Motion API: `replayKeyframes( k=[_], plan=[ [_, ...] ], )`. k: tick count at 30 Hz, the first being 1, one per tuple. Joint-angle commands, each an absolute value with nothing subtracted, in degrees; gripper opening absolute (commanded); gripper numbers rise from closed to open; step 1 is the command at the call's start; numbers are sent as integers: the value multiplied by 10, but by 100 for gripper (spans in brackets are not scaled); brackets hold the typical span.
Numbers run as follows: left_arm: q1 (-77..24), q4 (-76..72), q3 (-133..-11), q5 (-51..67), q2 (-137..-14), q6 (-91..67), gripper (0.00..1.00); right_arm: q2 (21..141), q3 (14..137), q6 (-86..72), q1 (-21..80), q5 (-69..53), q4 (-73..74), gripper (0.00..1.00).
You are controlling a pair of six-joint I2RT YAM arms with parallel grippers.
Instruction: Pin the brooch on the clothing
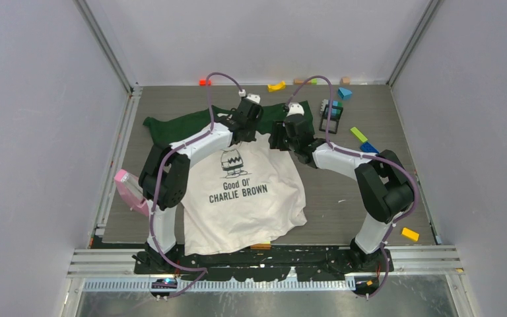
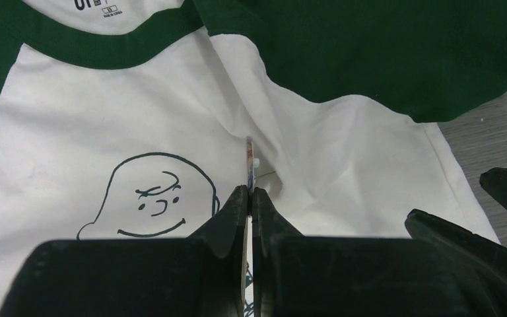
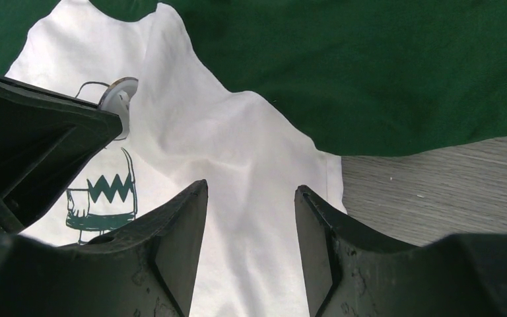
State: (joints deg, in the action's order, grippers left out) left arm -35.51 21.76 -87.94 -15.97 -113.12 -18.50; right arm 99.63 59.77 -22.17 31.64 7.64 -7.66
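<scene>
Clamping the brooch (image 2: 249, 157) edge-on between its closed fingers, the left gripper (image 2: 249, 193) hangs over the upper chest of the clothing (image 1: 251, 211). The small disc sticks out past the fingertips, just to the right of the cartoon boy's head in the left wrist view, above a crease in the white fabric. From the right wrist camera the disc shows a pale round face with a small white stub on it. Whether it touches the cloth cannot be told.

The right gripper (image 3: 251, 193) is spread open and holds nothing. It hovers close beside the left one, over the white fabric where it meets the dark green sleeve, with bare bench (image 1: 343, 205) to its right.

The shirt lies face up on the bench with its collar at the far end, its hem towards the arm bases and its green sleeves spread out to either side. The print and the black "Good Ol' CHARLIE BROWN" text are readable from above. The lower right corner of the hem is rumpled.

Coloured toy blocks (image 1: 276, 86) lie scattered along the far edge and right side of the bench, well apart from the shirt. A pink object (image 1: 129, 188) lies at the bench's left edge, beside the left arm.
</scene>
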Motion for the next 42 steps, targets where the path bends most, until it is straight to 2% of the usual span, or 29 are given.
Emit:
replayKeyframes(
  k=[1,14,22,30,37,39,42],
  plan=[
    [-357,160,-892,-138,-1117,-224,0,980,600,-217,316,88,-92,57],
    [-348,67,-875,-38,-1095,-300,0,990,571,-234,301,36,-141,57],
    [-338,46,-855,-18,-1092,-306,0,1002,548,-256,278,-14,-192,57],
    [-332,-36,-827,56,-1079,-310,0,1015,533,-264,267,-51,-241,58],
    [-325,-38,-823,77,-1081,-317,0,1048,549,-268,264,-88,-304,59],
    [-323,-41,-818,81,-1079,-319,0,1069,557,-269,260,-94,-313,57],
    [-320,-46,-810,86,-1073,-320,0,1084,567,-264,257,-101,-320,44]
  ],
)
